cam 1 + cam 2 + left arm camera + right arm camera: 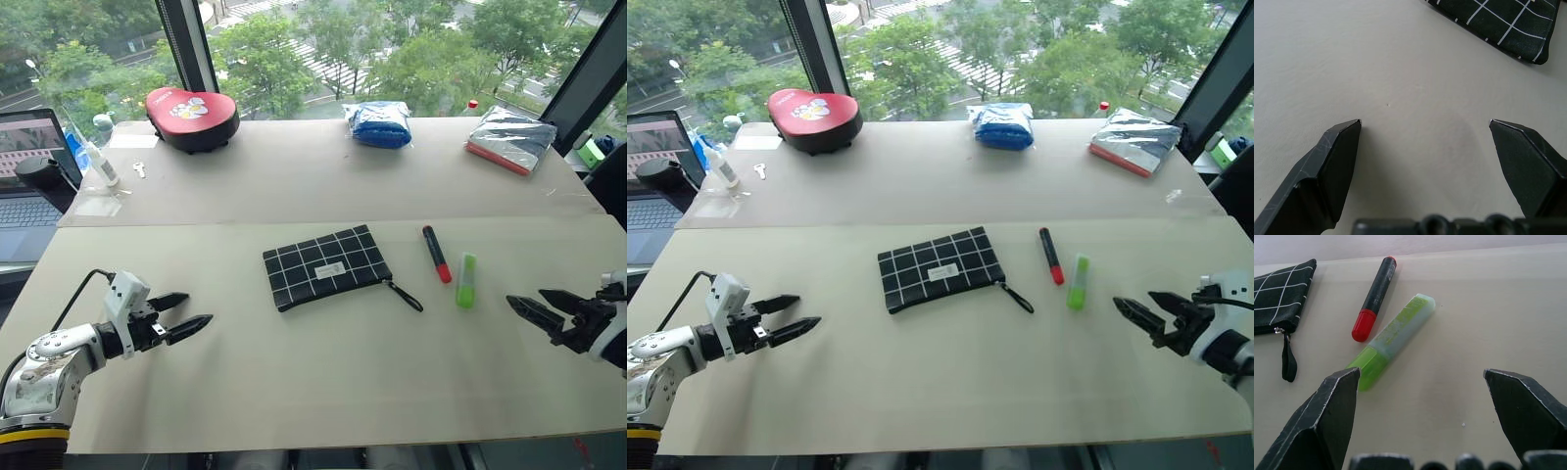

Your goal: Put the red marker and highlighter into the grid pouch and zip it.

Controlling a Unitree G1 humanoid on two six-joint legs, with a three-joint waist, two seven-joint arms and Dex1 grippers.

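The grid pouch (325,265) lies flat in the middle of the pale table, black with white lines, a small white label and a black pull cord (404,295) at its right end. Its zipper looks closed. Right of it lies the red marker (436,253), black with a red end. The light-green highlighter (466,279) rests just beyond that, close to it. My left gripper (192,311) hovers open over bare table at the near left, pointing toward the pouch. Near the table's right edge, my right gripper (529,305) stands open, pointing at the highlighter (1392,340), with nothing between its fingers.
At the back stand a red cushion-like case (192,117), a blue bundle (379,123) and a silver packet (511,138). A laptop (29,176) and a small bottle (102,166) sit at the far left. A seam (294,221) runs across the table.
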